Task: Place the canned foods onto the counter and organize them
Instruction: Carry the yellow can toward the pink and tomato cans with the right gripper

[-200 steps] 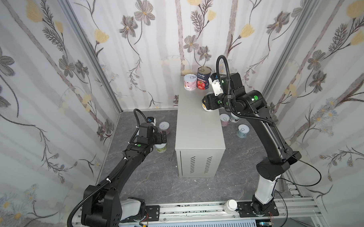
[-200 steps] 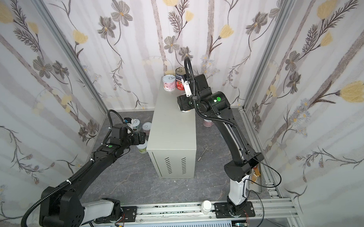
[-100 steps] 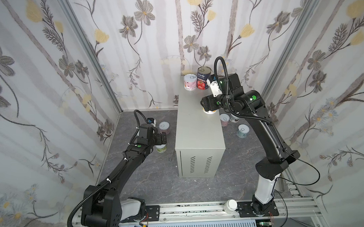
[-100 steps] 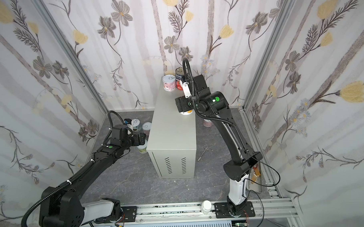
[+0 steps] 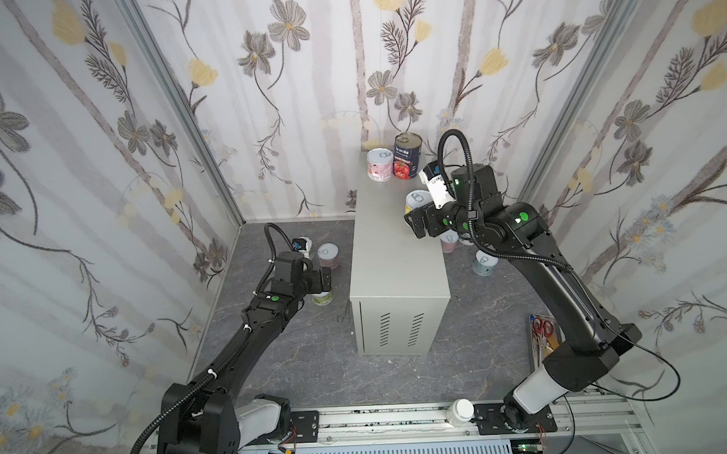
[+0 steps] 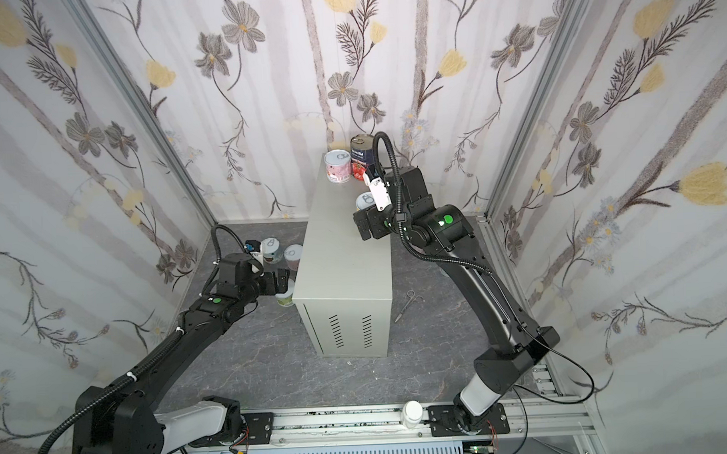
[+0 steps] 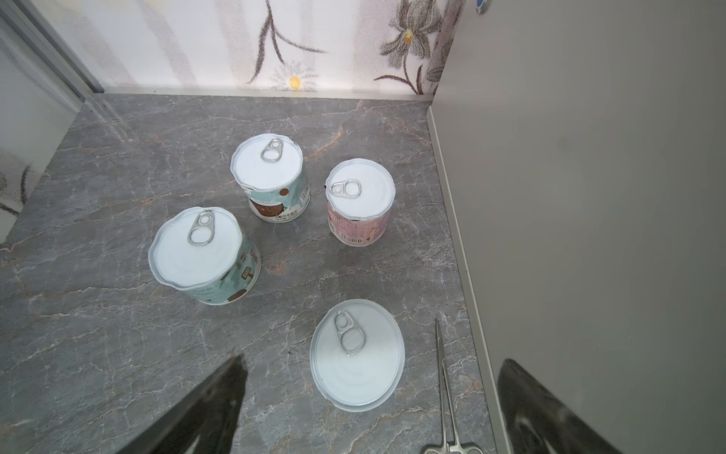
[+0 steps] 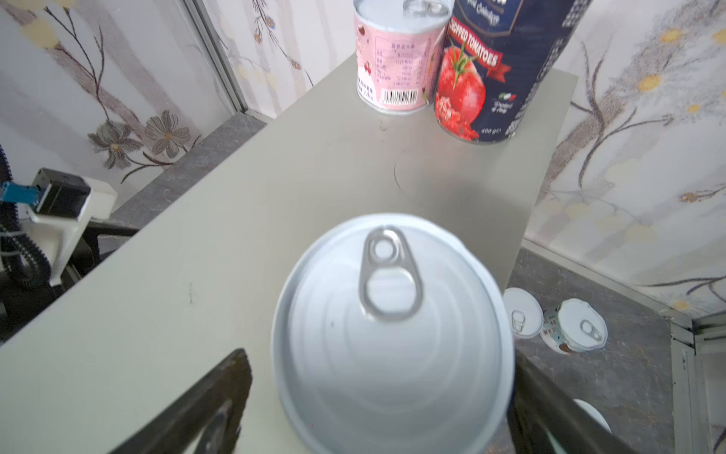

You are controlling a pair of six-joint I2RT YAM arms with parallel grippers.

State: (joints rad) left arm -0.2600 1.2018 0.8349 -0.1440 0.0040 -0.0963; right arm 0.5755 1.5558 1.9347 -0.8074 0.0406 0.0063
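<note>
The right gripper point(image 8: 379, 357) holds its fingers point(image 8: 212, 401) wide around a pull-tab can point(image 8: 393, 334) on the tabletop point(image 8: 275, 177) (unclamped); the left gripper point(image 7: 373, 359) gapes empty.

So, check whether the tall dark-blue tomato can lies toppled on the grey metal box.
No, the tomato can stands upright on the box.

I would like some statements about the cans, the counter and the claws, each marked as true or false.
1. Three cans stand on the counter: a pink can, a tomato can and a third can. True.
2. The tomato can lies on its side. False: it stands upright beside the pink can.
3. The left claw is shut on a can. False: it is open and empty above a floor can.
4. The right claw is open around the third can. True.
5. The metal scissors lie on the counter. False: they lie on the floor beside it.
</note>
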